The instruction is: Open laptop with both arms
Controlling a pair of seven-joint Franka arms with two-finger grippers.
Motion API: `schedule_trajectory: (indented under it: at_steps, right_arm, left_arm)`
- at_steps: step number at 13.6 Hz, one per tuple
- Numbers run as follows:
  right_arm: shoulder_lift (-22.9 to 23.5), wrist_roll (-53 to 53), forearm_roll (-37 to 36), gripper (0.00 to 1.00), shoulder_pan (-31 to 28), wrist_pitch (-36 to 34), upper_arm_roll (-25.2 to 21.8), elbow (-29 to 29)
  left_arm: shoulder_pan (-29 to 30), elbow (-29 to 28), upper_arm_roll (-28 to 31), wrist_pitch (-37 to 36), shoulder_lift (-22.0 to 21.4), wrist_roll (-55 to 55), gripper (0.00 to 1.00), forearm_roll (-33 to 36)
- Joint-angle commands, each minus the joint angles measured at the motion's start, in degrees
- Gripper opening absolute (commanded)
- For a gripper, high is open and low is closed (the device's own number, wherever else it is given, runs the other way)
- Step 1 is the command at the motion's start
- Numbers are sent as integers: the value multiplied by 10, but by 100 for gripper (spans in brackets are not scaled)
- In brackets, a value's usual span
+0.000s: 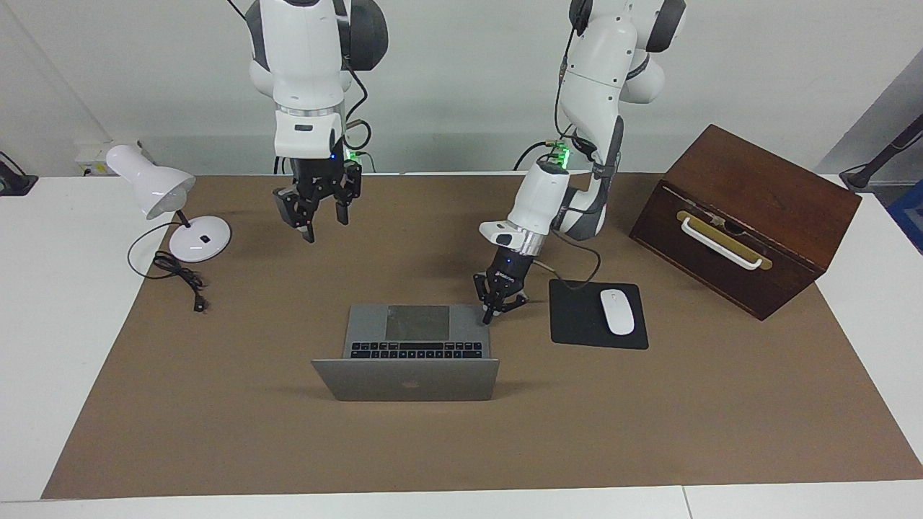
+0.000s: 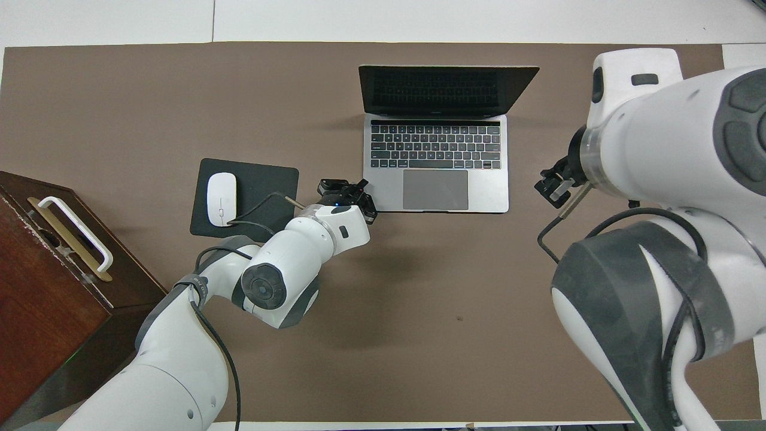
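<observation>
From my remote station I see the laptop [image 1: 414,353] standing open on the brown mat [image 1: 649,418] that covers the worktop [image 1: 43,288], roughly midway between the two arms' ends; its lid is raised near upright, dark screen facing the robots, keyboard and trackpad exposed. The left pincer [image 1: 491,315] is low at the laptop's base, at the corner nearest the robots on the left arm's side, fingertips pressed together with nothing between them; I cannot tell whether they touch the corner or sit just beside it. The right pincer [image 1: 326,223] hangs in the air over bare mat, well apart from the laptop toward the right arm's end, fingers parted and holding nothing. A black mouse pad [image 1: 577,317] lies beside the laptop toward the left arm's end, a white mouse [image 1: 617,311] on it. A dark wooden box [image 1: 750,216] with a pale handle sits further toward that end. A white desk lamp [image 1: 155,189] stands at the right arm's end, its base at the mat's edge, its black cord [image 1: 180,277] coiled on the mat.
</observation>
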Motion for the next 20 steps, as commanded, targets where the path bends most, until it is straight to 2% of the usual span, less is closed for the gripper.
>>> schedule_trajectory:
  at_steps: [1,6,8,9,15,16,17,20]
  right_arm:
    - [-34,61,39,71,-7,-38,-10,-21]
    - [-57,129,65,76,-12,-101,-21,-18]
    - [-57,159,87,87,-19,-119,-23,-10]
    - [-58,183,89,87,-18,-126,-30,-10]
    - [-66,188,90,89,-18,-148,-88,-1]
    - [-66,189,90,97,-18,-148,-94,-1]
    - [-66,190,90,100,-19,-150,-94,-1]
    - [-61,191,90,100,-19,-174,-100,32]
  left_arm:
    - [10,2,-8,-28,-16,-8,0,9]
    - [25,2,-14,-87,-48,-7,0,8]
    - [30,2,-15,-98,-56,-6,0,8]
    - [33,4,-15,-111,-61,-7,0,8]
    - [50,7,-18,-187,-99,-6,0,6]
    - [50,15,-18,-206,-106,-6,0,4]
    - [50,21,-18,-227,-110,-6,0,3]
    - [62,39,-18,-279,-127,-6,0,2]
